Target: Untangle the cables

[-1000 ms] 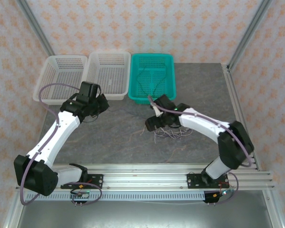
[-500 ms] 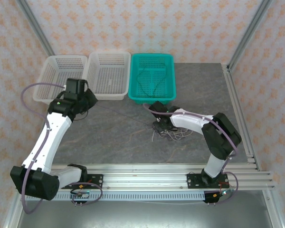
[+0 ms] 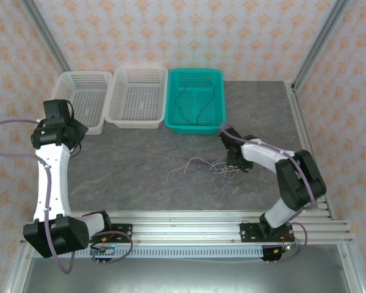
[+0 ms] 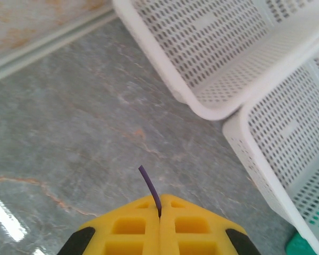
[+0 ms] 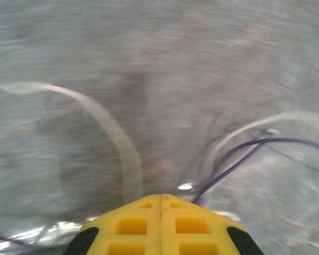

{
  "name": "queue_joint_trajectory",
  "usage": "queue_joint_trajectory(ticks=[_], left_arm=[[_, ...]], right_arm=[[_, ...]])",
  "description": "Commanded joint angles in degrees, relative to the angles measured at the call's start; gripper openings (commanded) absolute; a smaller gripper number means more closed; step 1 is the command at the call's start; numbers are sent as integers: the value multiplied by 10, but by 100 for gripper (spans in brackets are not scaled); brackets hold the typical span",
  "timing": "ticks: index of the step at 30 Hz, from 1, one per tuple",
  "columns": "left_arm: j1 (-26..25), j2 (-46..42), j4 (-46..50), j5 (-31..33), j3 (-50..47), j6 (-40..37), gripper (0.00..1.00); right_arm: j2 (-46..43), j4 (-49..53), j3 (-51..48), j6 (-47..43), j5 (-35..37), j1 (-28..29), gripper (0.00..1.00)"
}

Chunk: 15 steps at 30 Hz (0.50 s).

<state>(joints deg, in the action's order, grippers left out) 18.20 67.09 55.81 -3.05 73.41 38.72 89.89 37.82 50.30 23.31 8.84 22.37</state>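
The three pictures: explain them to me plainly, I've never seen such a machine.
Two white robot arms are bolted to a grey table. One picture looks down from above; the other two come from wrist cameras, yellow fingers in view. Two white baskets and a teal basket stand at the back. A tangle of thin cables lies on the table. The left hand is shut on a purple cable. The right hand is shut at the tangle; blur hides what it pinches.
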Motion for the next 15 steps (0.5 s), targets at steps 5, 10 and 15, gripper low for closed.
queue_joint_trajectory(ticks=[5, 10, 15], left_arm=[[35, -2, 12, 49, 1, 13, 0], [15, 11, -49, -71, -44, 4, 0], [-44, 13, -84, -89, -46, -12, 0]], right_arm=[[-92, 35, -40, 90, 42, -149, 0], [-130, -59, -37, -53, -113, -144, 14], [-187, -111, -9, -182, -176, -22, 99]])
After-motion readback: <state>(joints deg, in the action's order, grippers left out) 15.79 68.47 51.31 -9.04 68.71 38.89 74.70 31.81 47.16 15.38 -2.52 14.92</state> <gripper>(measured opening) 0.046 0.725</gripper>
